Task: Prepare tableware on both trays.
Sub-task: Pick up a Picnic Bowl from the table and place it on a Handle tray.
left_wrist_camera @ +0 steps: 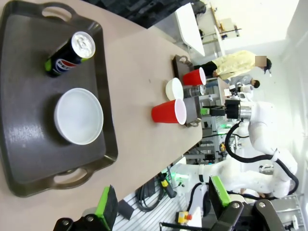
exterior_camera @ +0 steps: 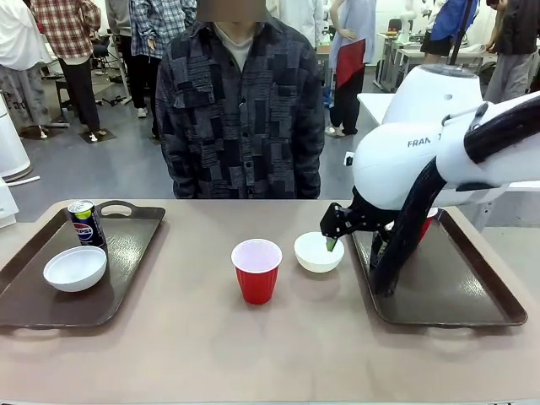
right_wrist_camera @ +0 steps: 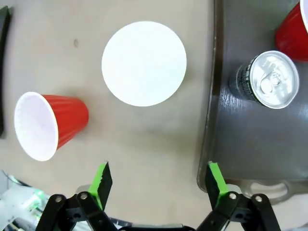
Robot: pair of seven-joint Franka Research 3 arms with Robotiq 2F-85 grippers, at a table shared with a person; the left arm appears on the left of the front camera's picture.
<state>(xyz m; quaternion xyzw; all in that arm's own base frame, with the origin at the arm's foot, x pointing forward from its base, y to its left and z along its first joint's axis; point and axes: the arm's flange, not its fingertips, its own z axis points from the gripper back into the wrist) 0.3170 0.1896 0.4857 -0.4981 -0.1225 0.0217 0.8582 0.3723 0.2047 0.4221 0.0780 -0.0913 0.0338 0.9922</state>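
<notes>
The left gripper (left_wrist_camera: 162,199) hangs up over the near side of the light brown table (exterior_camera: 186,337). Its two green fingers (left_wrist_camera: 107,207) are far apart and nothing is between them.

Below it, on the robot's left, lies a big dark brown plastic tray with a raised rim and handle holes, the left tray (exterior_camera: 25,295). A small round white bowl (exterior_camera: 75,268) sits in the near half of this tray. Behind the bowl, near the far handle, a slim black Pepsi can (exterior_camera: 85,223) stands up straight.

In the middle of the table stands a red plastic cup (exterior_camera: 256,270) that is white inside. It is upright and on no tray. Just beside it, a little farther back and to the right, sits a second white bowl (exterior_camera: 318,251), also on the bare table.

The right gripper (right_wrist_camera: 159,185) hangs above the table between this bowl and the near rim of the right tray (exterior_camera: 472,295), which looks just like the other one. Its fingers are spread wide and hold nothing. The white right arm (exterior_camera: 422,160) reaches in over that tray.

A slim dark can (right_wrist_camera: 262,79) with a silver top stands on the right tray, close to the rim. A second red cup (right_wrist_camera: 293,29) stands just beside it on the same tray.

At the far side of the table stands a person (exterior_camera: 240,110) in a dark patchwork shirt.
</notes>
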